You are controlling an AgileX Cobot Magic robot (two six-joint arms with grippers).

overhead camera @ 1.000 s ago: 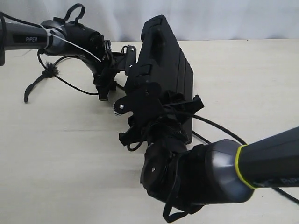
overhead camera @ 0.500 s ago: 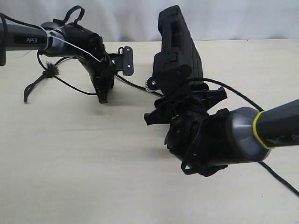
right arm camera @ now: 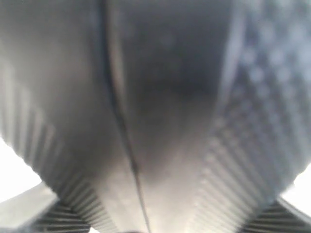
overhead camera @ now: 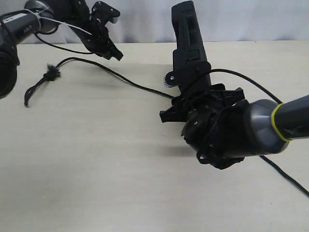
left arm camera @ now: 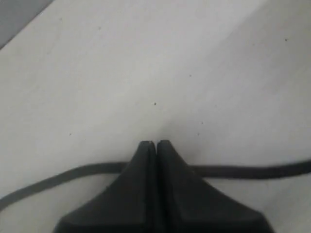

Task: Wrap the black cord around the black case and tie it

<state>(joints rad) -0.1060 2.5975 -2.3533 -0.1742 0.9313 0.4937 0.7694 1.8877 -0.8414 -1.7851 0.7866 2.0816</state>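
Bright even light, soft shadows; right wrist view shows the black case (right arm camera: pixel 160 111) badly blurred

We see a pale beige table (overhead camera: pixel 96 169) carrying the black cord (overhead camera: pixel 126 82), which trails across it from a fuzzy knot (overhead camera: pixel 50 74) at the left.

Readable text, labels, brands, numbers, signs: none. Grey band on the left arm (overhead camera: pixel 21 20): too small and blurred to read. Surface of the black case (overhead camera: pixel 189 46): no lettering made out. Wrist views: too close and soft for any marking.
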